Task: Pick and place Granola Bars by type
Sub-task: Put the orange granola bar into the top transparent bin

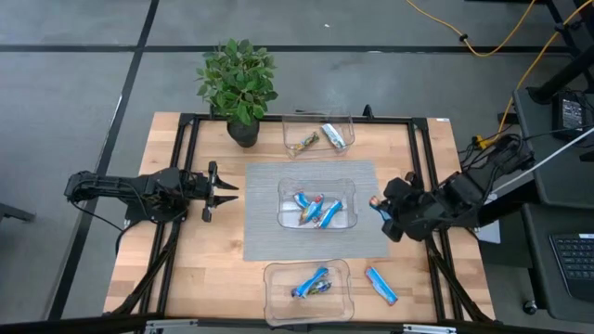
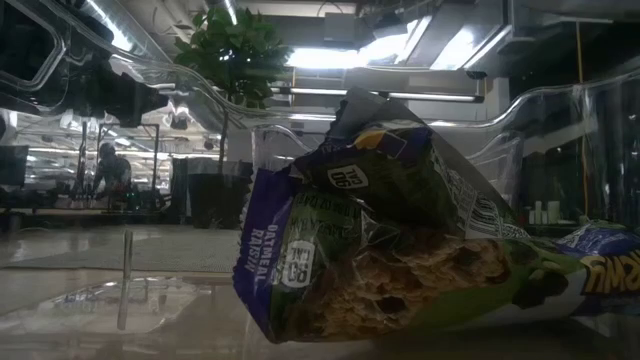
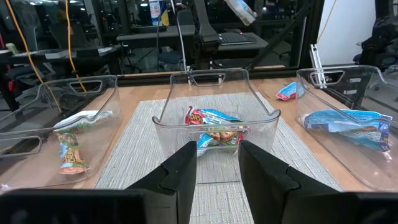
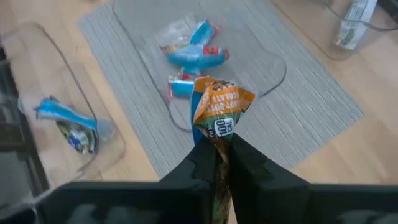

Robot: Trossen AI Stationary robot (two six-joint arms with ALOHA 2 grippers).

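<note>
My right gripper (image 4: pixel 219 163) is shut on a brown-orange granola bar (image 4: pixel 220 107) and hovers over the mat's right edge (image 1: pixel 379 204), beside the middle clear bin (image 1: pixel 317 221). That bin holds several bars, blue and light blue (image 1: pixel 316 210). The far bin holds a brown-orange bar (image 1: pixel 305 141) and a silvery one (image 1: pixel 335 136). A blue bar lies across a green-brown one in the near bin, and one bar of that bin fills the low view (image 2: pixel 400 250). Another blue bar (image 1: pixel 380 285) lies flat on the wood. My left gripper (image 1: pixel 225 191) waits open left of the mat, facing the middle bin (image 3: pixel 214 118). My right gripper pinches the brown-orange bar between its two fingers (image 4: pixel 200 163), on the wrapper's lower part (image 4: pixel 216 138). The bar lies along the fingers, and its crumpled free end (image 4: pixel 224 99) sticks out past the fingertips. The fingers slant down from the table's right side. The bar is lifted clear.
A grey mat (image 1: pixel 264 232) lies under the middle bin. A potted plant (image 1: pixel 239 83) stands at the table's far edge, left of the far bin (image 1: pixel 318 121). Bare wood (image 1: pixel 200 269) shows left of the near bin (image 1: pixel 274 306). Black frame rails (image 1: pixel 181 148) run along both sides.
</note>
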